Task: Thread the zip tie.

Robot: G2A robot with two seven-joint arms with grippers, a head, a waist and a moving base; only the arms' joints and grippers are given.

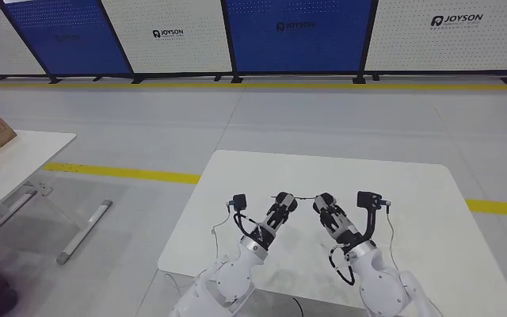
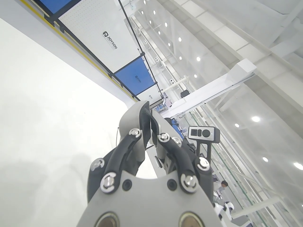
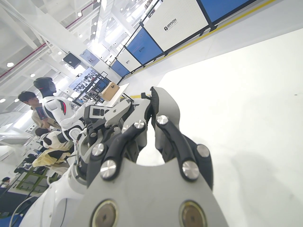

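Now | zip tie (image 1: pixel 305 196): thin black strip | left tool (image 1: pixel 289 203), right tool (image 1: pixel 321 202): each clamped on 1 end

Facing me, each white perforated wall panel (image 1: pixel 168 36) carries a dark logo mark beside one word of capital lettering. The blue wall panel (image 1: pixel 299 36) between them carries the same print, fainter.

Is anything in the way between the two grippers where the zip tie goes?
Nothing visible. The zip tie runs across the open gap from the left gripper to the right gripper, above the white table.
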